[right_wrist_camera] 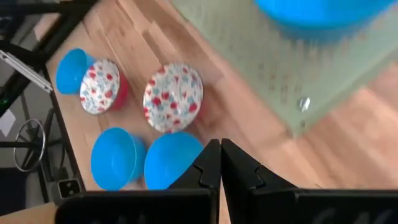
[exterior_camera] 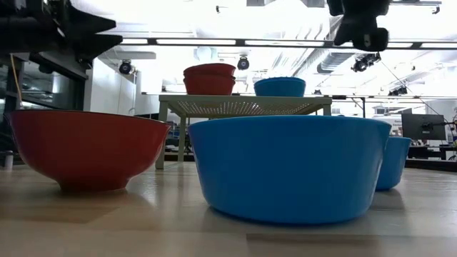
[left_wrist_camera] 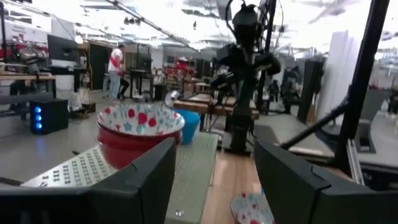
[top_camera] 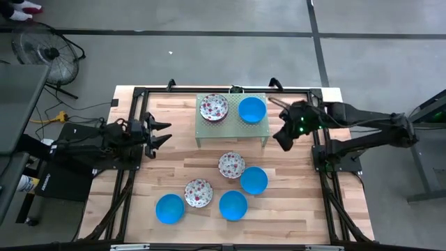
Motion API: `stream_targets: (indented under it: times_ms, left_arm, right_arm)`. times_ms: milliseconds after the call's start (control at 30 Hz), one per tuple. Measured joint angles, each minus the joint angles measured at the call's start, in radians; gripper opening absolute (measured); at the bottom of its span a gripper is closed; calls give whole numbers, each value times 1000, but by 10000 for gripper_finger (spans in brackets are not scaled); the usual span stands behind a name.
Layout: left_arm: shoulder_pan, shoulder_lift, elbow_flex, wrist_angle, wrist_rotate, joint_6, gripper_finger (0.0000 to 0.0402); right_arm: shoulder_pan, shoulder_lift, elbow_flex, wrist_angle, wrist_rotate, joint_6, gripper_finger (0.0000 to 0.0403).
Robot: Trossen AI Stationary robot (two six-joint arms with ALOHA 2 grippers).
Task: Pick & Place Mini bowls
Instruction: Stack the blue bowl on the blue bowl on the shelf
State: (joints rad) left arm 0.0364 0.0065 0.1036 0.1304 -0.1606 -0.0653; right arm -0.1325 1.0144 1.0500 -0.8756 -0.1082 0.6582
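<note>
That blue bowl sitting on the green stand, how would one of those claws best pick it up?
By its rim, I'd guess, from straight above. The blue bowl sits upright and open on the green stand, so one finger could go inside the wall and one outside. The side facing the right gripper is free; the floral bowls crowd the other.

High view: overhead, straight down, whole surface in frame. Low view: surface height, level, very near a blue bowl filling centre frame. Left wrist view: faces across the stand toward the room. Right wrist view: tilted down at the surface. All four views share the stand and bowls.
</note>
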Motion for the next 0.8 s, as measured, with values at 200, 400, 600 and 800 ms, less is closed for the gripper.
stream_targets:
  times_ms: [200,400,600,800]
  left_arm:
    - [2,0,0,-37,44,29,213]
    - [2,0,0,-59,84,63,213]
    - [2,0,0,-115,95,72,213]
    - [2,0,0,-144,97,76,213]
  right_arm:
    - [149,1,0,-40,71,191,0]
    - [280,32,0,-43,122,326,0]
    - [387,158,0,-44,71,405,0]
    - [444,291,0,-23,8,552,0]
